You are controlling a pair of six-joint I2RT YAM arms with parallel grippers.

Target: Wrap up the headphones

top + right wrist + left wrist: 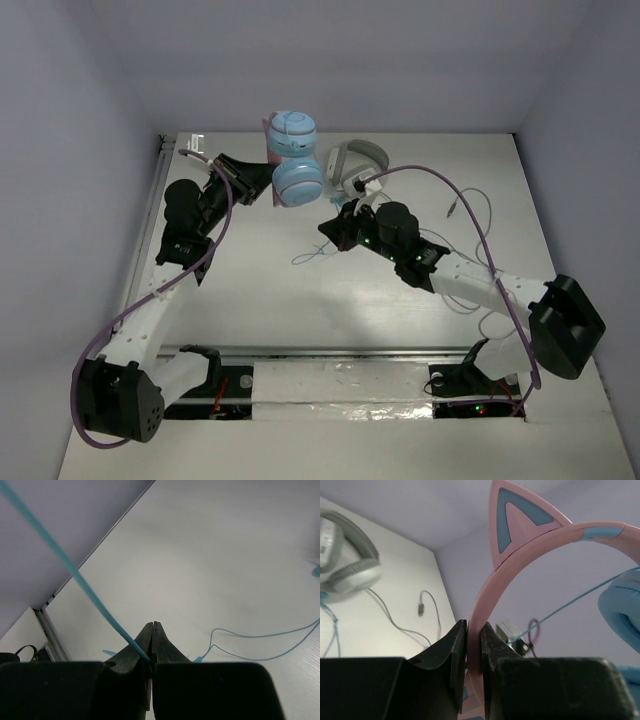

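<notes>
So, counting from the biggest thing down: one white table [300, 310], two arms and two sets of headphones.

The left arm [150, 300] reaches toward the back left of the table. The right arm [470, 280] stretches in from the right to about the middle.

The headphones [297, 180] hang in the air over the back of the table, a bit left of centre, right by the rear wall. I count two round light-blue ear cups [293, 127], lined up one behind the other, so the long axis runs front to back. The pink headband [485, 595] arcs out to the left. Two cat ears show in the left wrist view; one points up, the other is partly hidden behind the fingers. The cups don't touch the table.

The left gripper [474, 630] is clamped tight on the headband, with a finger on each side of it. The right gripper [153, 630] is pinched fully together on the thin light-blue cable [75, 575]. The cable runs taut up and away from it, and a slack loop lies on the table beyond.

The second set, the white/grey headphones [358, 160], lies flat just to the right of the blue ones. Its one grey cable [395, 622] trails loose across the table.
</notes>
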